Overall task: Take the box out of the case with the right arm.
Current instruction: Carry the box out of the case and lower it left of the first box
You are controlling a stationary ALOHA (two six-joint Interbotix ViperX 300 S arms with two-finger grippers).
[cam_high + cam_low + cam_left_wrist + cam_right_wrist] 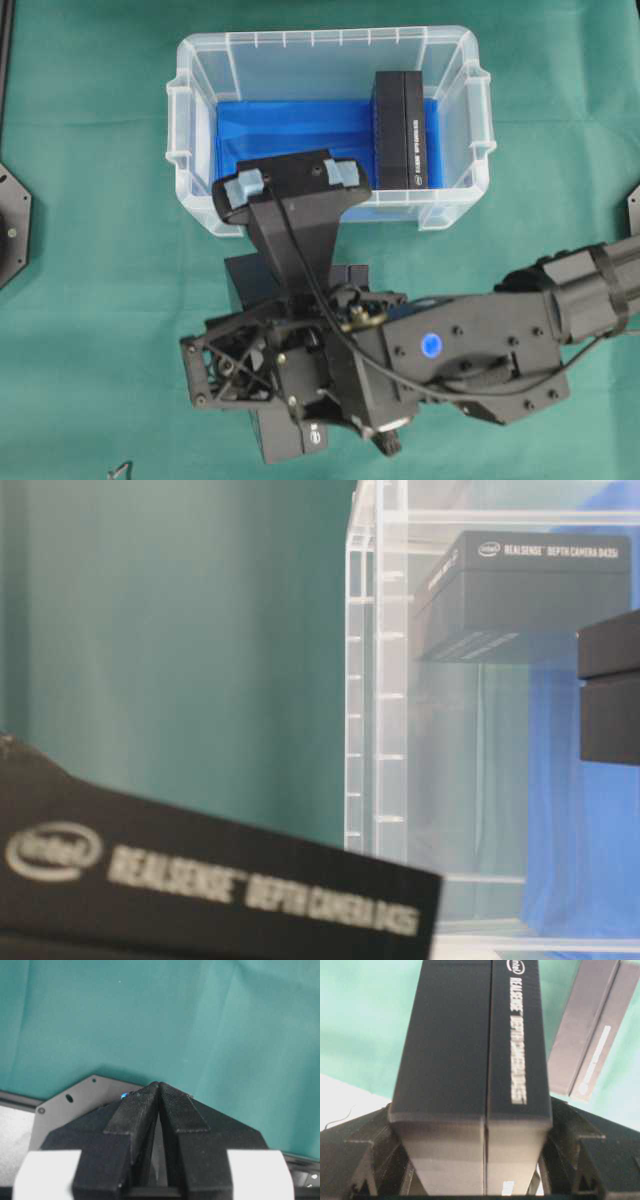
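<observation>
Three black boxes visible. Nearest, the right gripper (480,1180) clamps one box (470,1060) between its truss-patterned fingers, outside the case over the green tabletop (90,330); another dark box (592,1025) lies on the cloth just beyond. Farther off, the clear case (190,110) holds a third black box (400,130) standing against its right wall on the blue lining. Left gripper (159,1091): fingertips pressed together, empty.
</observation>
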